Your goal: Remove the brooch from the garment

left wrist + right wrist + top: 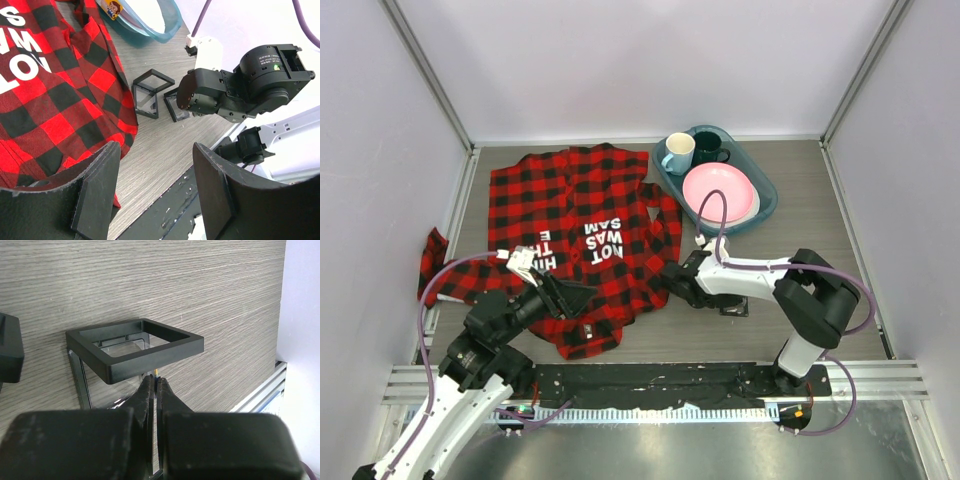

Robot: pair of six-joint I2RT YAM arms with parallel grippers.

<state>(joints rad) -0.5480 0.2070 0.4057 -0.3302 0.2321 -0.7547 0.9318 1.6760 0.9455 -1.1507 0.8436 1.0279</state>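
The garment [570, 215], a red-and-black checked shirt with white lettering, lies spread on the table; its edge also shows in the left wrist view [60, 100]. My right gripper [672, 280] sits low just off the shirt's right edge. In the right wrist view it [156, 377] is shut on a small thin piece with a yellow tip, apparently the brooch [157, 372], right at an open black-framed clear box [135, 347]. My left gripper [155, 165] is open and empty over the shirt's near edge [575, 298].
A teal tray [765, 205] at the back right holds a pink plate [718, 190], a pale mug [678, 152] and a dark mug [708, 147]. Two small black-framed boxes [150, 92] stand beside the shirt. A metal rail [660, 380] runs along the near edge.
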